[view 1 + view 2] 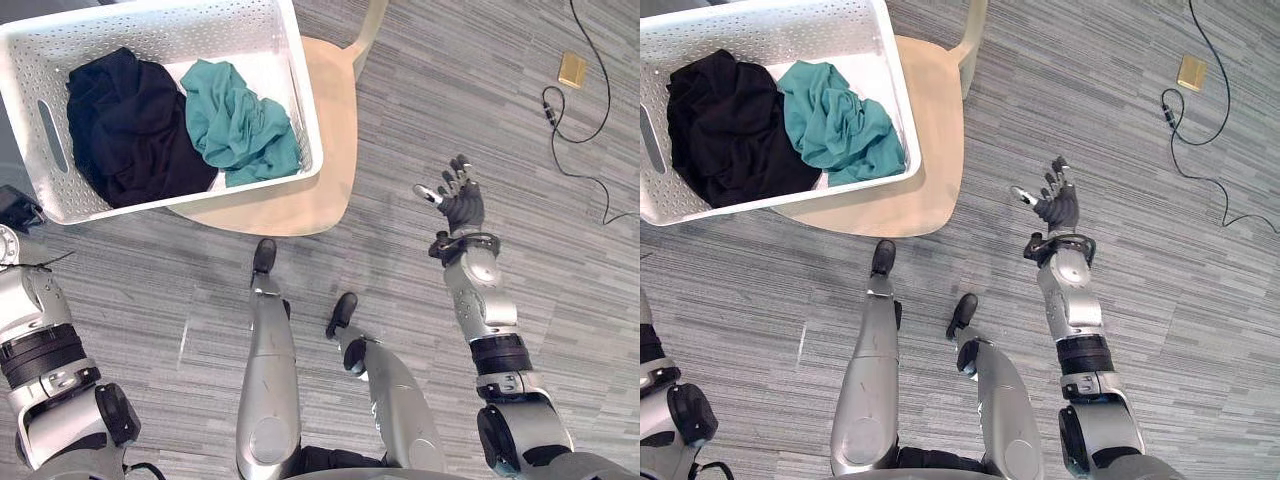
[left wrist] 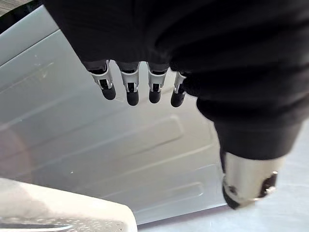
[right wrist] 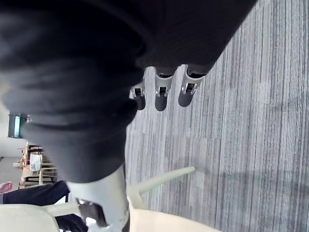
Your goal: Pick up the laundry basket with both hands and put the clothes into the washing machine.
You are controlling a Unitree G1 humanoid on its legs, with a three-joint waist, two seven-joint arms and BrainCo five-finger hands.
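Grey striped carpet point(image 1: 500, 110) covers the floor. At the upper left of the frame the white laundry basket point(image 1: 299, 92) sits on a pale wooden chair point(image 1: 330, 130), holding a black garment point(image 1: 130, 125) and a teal garment point(image 1: 235, 125). The right hand point(image 1: 460, 200) is at centre right, well apart from the basket, fingers relaxed and empty; the left hand point(image 2: 131, 92) has straight fingers and grips nothing.

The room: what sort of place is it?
Probably an office or lab, not a home: grey carpet, a pale wooden chair, a white laundry basket of clothes resting on it.
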